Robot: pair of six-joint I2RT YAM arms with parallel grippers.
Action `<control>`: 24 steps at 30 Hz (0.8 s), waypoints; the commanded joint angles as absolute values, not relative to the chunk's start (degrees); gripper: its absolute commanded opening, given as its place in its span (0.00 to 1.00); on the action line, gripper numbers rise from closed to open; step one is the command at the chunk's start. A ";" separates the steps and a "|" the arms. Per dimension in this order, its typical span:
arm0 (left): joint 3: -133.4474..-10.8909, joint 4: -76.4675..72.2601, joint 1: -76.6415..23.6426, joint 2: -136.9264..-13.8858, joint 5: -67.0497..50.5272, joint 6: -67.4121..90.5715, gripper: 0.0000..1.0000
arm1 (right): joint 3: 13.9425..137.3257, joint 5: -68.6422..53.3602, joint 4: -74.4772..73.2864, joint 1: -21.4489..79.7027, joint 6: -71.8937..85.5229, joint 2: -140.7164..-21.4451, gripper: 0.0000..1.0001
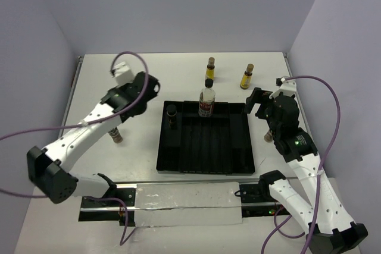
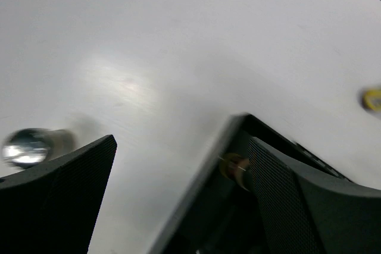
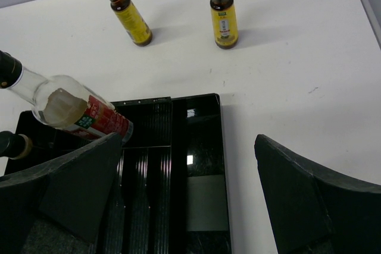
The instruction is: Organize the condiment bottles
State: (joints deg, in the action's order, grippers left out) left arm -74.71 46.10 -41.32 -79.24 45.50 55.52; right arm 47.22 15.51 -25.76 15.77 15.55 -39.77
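- Both end effectors are spread wide with nothing between the fingers. The left end effector (image 2: 181, 144) hangs by the far-left corner of the black tray (image 1: 205, 147), and the right end effector (image 3: 187, 141) by its far-right corner.
- Inside the tray, against its far edge, stands the tall clear bottle (image 1: 206, 102) with the red-and-white label. One short dark jar (image 1: 172, 115) sits in the far-left compartment.
- Beyond the tray, the left yellow bottle (image 1: 210, 71) and the right yellow bottle (image 1: 247, 77) stand upright on the surface (image 1: 172, 75), apart from each other.
- A second dark jar (image 1: 116, 135) stands left of the tray, under the left arm. What looks like a third jar (image 1: 269, 137) is right of the tray, mostly hidden by the right arm, so I can't be sure of it.
- To my eye the yellow bottles are the fussy ones: slim, tall for their base, probably smooth glass, so easy to tip or let slide. I'd close on the body just below the shoulder, not on the thin neck or cap.
- The jars look squat, light and steady (much more forgiving). A pinch across the body, just under the lid, should hold them.
- Everything here seems rigid and breakable, so a firm but gentle squeeze and a soft set-down would suit.
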 commanded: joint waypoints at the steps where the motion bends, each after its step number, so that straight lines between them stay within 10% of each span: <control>1: -67.35 52.53 -33.57 -70.44 46.49 60.59 0.99 | 46.70 15.12 -23.49 15.91 15.47 -40.11 1.00; 24: -49.46 46.14 -18.11 -68.36 36.87 59.54 1.00 | 47.14 13.68 -22.71 15.91 15.47 -41.02 1.00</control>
